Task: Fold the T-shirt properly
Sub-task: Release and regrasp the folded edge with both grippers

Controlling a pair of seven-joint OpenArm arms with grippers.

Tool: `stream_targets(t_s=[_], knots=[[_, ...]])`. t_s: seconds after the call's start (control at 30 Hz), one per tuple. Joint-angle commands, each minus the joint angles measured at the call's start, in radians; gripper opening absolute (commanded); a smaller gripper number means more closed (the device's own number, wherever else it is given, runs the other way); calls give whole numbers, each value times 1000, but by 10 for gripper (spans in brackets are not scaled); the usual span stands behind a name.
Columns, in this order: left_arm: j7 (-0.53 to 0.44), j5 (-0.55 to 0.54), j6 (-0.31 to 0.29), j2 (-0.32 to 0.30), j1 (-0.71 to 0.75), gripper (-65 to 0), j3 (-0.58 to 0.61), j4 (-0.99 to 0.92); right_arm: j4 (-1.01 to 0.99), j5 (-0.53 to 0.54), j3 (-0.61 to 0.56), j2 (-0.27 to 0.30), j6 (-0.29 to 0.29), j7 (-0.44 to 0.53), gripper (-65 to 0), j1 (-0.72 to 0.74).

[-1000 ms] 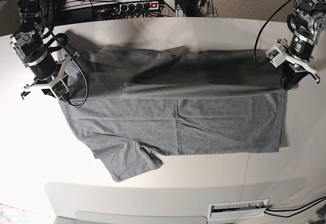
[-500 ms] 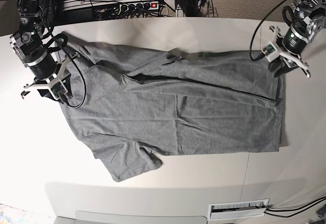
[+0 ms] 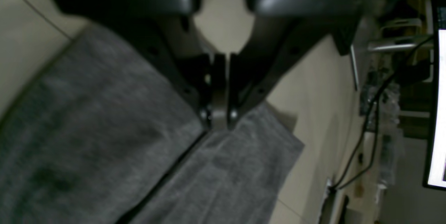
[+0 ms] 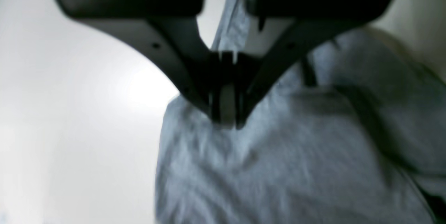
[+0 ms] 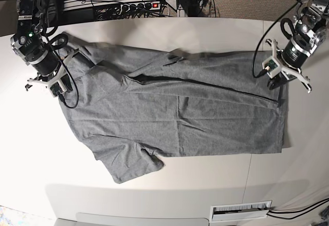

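The grey T-shirt (image 5: 180,118) lies flat on the white table (image 5: 216,36), its far half folded toward the middle and one sleeve pointing to the front left. My left gripper (image 5: 275,86) stands at the shirt's right edge. In the left wrist view its jaws are together, the left gripper (image 3: 218,121) well above the T-shirt (image 3: 87,147), with no cloth seen between them. My right gripper (image 5: 55,91) is at the shirt's far-left corner. It is shut too: the right gripper (image 4: 226,123) hovers over the T-shirt (image 4: 278,168).
A power strip with cables (image 5: 139,5) runs behind the table's far edge. A white slotted panel (image 5: 240,210) sits at the front right. A bright monitor edge (image 3: 437,112) shows beyond the table in the left wrist view.
The raised, blurred far layer of the shirt has come down flat. Both grippers let go of it and then shut. The right-hand arm shifted slightly forward and the left-hand arm drew back.
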Motion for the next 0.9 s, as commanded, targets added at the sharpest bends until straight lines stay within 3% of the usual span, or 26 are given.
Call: stream_targets(t_s=[0.0,0.23,0.37,0.47,0.57,0.67,0.87], knots=[[-15,-7,2,-19,-19,-650,-9,-5,-3,3,8,16,-9,40,-650,8],[-43,-94,-109,34,-120,-650,-9,-122,-48,10,-17,-5,-9,87,-650,10],[-46,-110,-231,88,-169,-650,-9,-154,-48,-18,-84,-56,-8,86,-650,27],[8,-106,-288,114,-209,-650,-9,-170,-48,-91,-130,-87,-9,87,-650,44],[63,-103,-348,115,-241,-650,-9,-180,-48,-125,-150,-98,-8,86,-650,55],[120,-104,-451,115,-266,-650,-9,-189,-48,-125,-154,-97,-8,82,-650,55],[116,-107,-583,113,-267,-650,-9,-235,-48,-125,-154,-97,-8,38,-650,55]])
